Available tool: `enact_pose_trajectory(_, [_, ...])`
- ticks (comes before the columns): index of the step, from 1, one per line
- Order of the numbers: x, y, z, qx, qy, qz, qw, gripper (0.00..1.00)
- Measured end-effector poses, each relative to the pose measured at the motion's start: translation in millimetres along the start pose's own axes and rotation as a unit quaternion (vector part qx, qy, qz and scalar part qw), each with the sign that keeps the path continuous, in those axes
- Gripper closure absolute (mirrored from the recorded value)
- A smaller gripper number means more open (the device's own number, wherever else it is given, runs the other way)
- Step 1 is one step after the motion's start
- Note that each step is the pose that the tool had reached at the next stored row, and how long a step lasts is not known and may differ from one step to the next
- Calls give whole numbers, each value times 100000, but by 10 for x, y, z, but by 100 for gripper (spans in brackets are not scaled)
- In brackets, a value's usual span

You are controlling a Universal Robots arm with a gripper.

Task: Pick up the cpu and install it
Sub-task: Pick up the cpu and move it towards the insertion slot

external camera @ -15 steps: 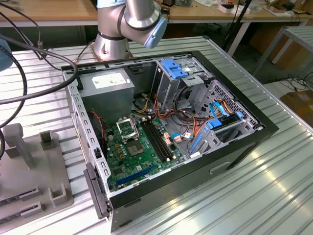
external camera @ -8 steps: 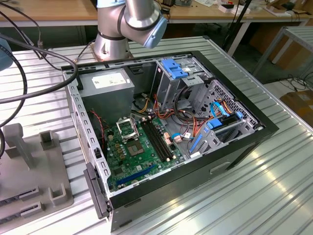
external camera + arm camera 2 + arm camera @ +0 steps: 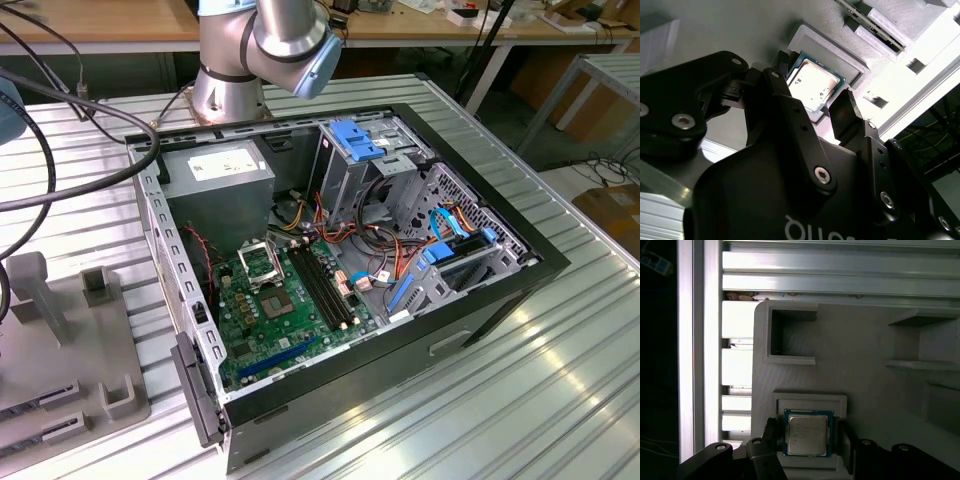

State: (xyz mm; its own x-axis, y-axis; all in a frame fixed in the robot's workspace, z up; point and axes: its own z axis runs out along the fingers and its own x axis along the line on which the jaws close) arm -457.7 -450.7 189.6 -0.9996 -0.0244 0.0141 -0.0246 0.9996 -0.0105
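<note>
The cpu [image 3: 807, 432] [image 3: 812, 86], a small square chip with a pale metal face and a green rim, lies flat in a shallow recess of a grey holder block [image 3: 865, 370] [image 3: 840, 55]. In both wrist views my gripper [image 3: 807, 436] [image 3: 812, 87] sits right over it, open. One black finger [image 3: 771, 432] [image 3: 782, 65] stands on one side of the chip and the other finger [image 3: 844, 437] [image 3: 842, 107] on the opposite side, each with a small gap showing. In the exterior view, the black socket with its metal frame [image 3: 258, 262] sits on the green motherboard [image 3: 290, 320] inside the open computer case [image 3: 500, 290].
The grey holder block [image 3: 60, 340] lies at the exterior view's left on a ribbed aluminium table [image 3: 500, 400], beside the case. Raised pegs and a square pocket [image 3: 790, 335] stand on the block. Black cables [image 3: 60, 150] hang above it. The arm's base [image 3: 235, 70] stands behind the case.
</note>
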Motion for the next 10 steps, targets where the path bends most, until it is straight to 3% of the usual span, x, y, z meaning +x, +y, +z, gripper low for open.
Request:
enact_pose_trajectory(4, [0,0,-1,-1,1,0,100000,41])
enact_pose_trajectory(5, [0,0,0,-1,-3,-1,100000,49])
enact_pose_trajectory(10, [0,0,-1,-2,0,-1,100000,49])
